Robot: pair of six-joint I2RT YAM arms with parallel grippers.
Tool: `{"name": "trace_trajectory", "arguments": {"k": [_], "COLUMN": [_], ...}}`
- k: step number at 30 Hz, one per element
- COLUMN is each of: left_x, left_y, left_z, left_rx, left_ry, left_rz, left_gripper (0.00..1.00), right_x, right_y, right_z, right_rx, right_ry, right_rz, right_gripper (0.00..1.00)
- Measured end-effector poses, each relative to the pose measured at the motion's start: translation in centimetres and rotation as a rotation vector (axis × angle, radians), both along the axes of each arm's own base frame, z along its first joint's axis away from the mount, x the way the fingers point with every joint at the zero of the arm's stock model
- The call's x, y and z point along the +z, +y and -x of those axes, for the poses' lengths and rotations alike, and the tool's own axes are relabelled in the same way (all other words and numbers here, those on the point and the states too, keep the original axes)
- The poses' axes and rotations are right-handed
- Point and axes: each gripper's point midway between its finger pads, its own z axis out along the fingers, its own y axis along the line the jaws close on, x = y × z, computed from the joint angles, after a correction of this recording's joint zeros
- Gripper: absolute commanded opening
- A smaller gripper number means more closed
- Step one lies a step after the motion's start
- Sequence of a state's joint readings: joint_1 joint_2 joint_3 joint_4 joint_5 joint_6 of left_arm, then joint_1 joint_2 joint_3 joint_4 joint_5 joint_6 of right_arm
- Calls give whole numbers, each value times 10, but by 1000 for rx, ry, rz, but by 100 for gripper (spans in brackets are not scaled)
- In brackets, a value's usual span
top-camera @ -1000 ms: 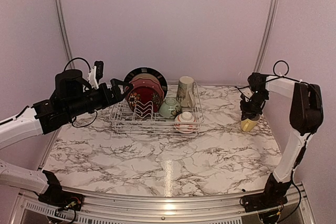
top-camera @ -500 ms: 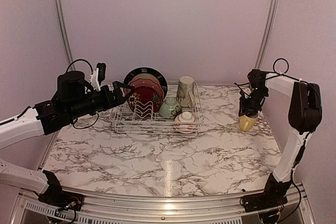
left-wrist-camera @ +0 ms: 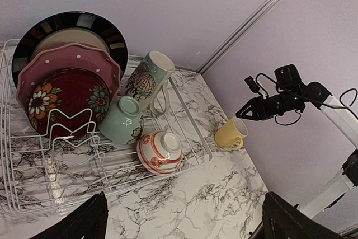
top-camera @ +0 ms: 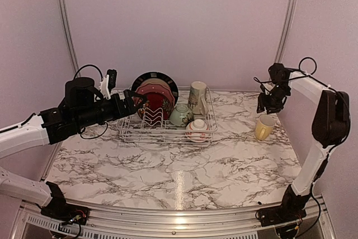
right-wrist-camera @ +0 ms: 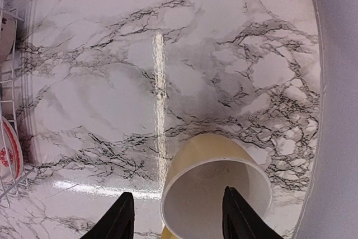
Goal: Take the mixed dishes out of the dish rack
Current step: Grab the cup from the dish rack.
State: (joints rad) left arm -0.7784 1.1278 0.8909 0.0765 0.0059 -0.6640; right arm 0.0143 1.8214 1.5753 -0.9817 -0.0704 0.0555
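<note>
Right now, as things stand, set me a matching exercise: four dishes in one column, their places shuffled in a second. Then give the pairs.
Dishes
1. yellow mug
2. red-and-white bowl
3. black-rimmed plate
4. tall patterned mug

Places
A. standing on edge at the back left of the rack
B. on the table, right of the rack
C. leaning at the rack's back right
D. in the rack's front right corner

Pairs: 1-B, 2-D, 3-A, 4-C

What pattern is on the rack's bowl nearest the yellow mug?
The bowl has red bands on white, clearest in the left wrist view.
</note>
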Motion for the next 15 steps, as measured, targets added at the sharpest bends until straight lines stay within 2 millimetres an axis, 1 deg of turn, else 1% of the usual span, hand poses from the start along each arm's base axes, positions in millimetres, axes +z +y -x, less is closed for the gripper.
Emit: {"name": "trace_trajectory", "arguments": {"k": [4,6,7,10,12,15], "left_x": [2,2,2,0,-2,-2], "left_y": [1,1,2,2,3,4], "left_z": [-1,-1,-1,-1,-1,-1], "left_rx": [11,17,19,26,31,33], "left_ry": [-7,-8,-7,-3,2,8], "left_rz": [-3,-5,-8,-15,-21,-23], "left_gripper": [99,99,99,99,99,99], "right_x": [36,52,60,77,83,91], "right_y": [2,10,17,53,87,133], "right_z": [-5,-8,-11,-18,-21,-24], "right_rx": [4,22,41,125,208,311], "right_ry": [-96,-144,-171,-246,-295,-362], "right_rz": [31,52,60,55,32,-11], "right_gripper": [53,52,49,48,47,50]}}
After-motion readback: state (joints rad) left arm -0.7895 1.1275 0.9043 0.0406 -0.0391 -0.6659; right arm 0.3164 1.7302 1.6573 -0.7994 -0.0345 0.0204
